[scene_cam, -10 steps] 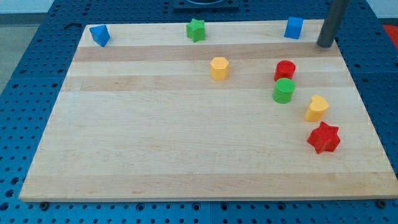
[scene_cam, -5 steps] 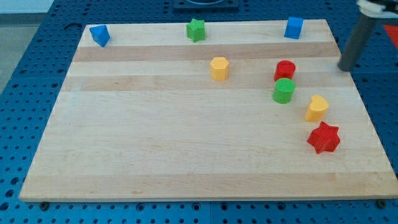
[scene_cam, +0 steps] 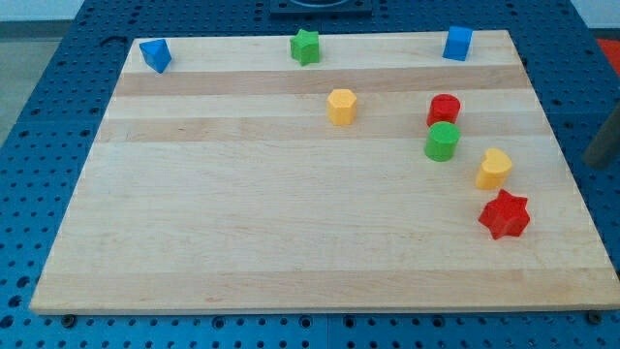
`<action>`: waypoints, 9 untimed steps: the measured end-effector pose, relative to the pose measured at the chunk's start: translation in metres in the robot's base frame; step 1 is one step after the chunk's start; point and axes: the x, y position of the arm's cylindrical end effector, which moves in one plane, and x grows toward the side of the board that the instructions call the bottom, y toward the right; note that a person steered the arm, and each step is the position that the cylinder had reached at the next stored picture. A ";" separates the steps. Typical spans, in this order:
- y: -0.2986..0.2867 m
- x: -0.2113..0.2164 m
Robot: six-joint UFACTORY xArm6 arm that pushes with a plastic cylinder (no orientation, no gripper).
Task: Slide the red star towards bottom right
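Observation:
The red star point(scene_cam: 505, 214) lies on the wooden board point(scene_cam: 291, 223) near its right edge, low in the view. A yellow block point(scene_cam: 494, 169) sits just above it and to its left, close to it. My rod shows only at the view's right edge, off the board. My tip point(scene_cam: 595, 160) is over the blue pegboard, to the right of the red star and a little higher, well apart from it.
A green cylinder point(scene_cam: 442, 142) and a red cylinder point(scene_cam: 444, 110) stand together above the yellow block. A yellow hexagon point(scene_cam: 341, 106) sits mid-board. A blue block point(scene_cam: 155, 54), a green star point(scene_cam: 305, 46) and a blue cube point(scene_cam: 457, 43) line the top edge.
My rod has moved from the board's top right corner down and to the right, off the board to the view's right edge. No block has moved.

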 end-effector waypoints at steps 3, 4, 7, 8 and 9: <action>-0.119 0.056; -0.191 0.057; -0.164 0.065; -0.112 0.066; -0.073 0.077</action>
